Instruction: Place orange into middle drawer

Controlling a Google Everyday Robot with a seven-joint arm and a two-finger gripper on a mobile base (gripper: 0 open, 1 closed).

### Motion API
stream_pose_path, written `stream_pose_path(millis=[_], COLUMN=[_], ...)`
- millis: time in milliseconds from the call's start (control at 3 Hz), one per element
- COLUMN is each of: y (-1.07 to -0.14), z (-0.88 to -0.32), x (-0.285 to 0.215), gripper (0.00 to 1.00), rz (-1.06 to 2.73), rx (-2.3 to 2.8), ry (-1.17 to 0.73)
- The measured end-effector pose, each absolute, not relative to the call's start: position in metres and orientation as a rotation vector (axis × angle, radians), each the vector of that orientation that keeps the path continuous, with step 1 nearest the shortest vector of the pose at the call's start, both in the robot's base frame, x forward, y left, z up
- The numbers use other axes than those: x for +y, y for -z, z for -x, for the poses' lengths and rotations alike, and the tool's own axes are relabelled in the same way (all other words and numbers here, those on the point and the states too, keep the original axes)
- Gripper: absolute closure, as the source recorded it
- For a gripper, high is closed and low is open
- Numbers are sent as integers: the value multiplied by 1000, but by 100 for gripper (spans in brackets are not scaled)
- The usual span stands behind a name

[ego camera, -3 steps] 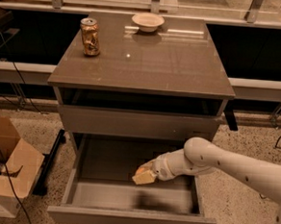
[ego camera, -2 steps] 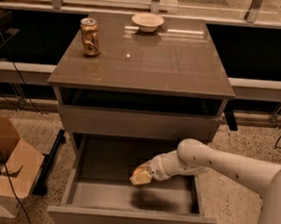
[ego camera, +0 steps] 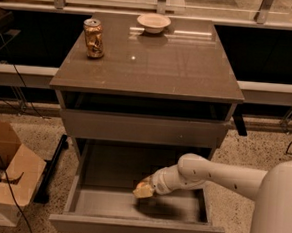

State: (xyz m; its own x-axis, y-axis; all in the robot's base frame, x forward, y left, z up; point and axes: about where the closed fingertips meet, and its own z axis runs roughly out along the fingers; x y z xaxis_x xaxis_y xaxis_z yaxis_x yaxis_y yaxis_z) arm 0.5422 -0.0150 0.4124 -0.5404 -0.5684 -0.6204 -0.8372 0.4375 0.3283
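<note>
One dented golden can and one white bowl are sitting well apart on top of one grey-brown cabinet; one closed drawer front is showing beneath the top, and one cardboard box is lying open on the floor beside it. The one middle drawer is standing pulled out, and the single arm is reaching into it, with the gripper hanging just above the drawer floor near its middle. The orange is not standing out from the gripper's pale yellowish tip, so I cannot tell where it is lying relative to the gripper, or whether the gripper, now narrowly open, is holding it.
</note>
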Motion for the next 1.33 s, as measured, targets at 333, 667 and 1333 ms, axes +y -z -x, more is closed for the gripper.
stream_pose_path(millis=[333,667,1333], y=[-391,-391,-390], z=[-536,-536,-534], x=[-15,-14,-11], gripper=[59,35,0], rz=[1128,1130,1134], rx=[2299,2297,2297], ry=[-858,-858,-865])
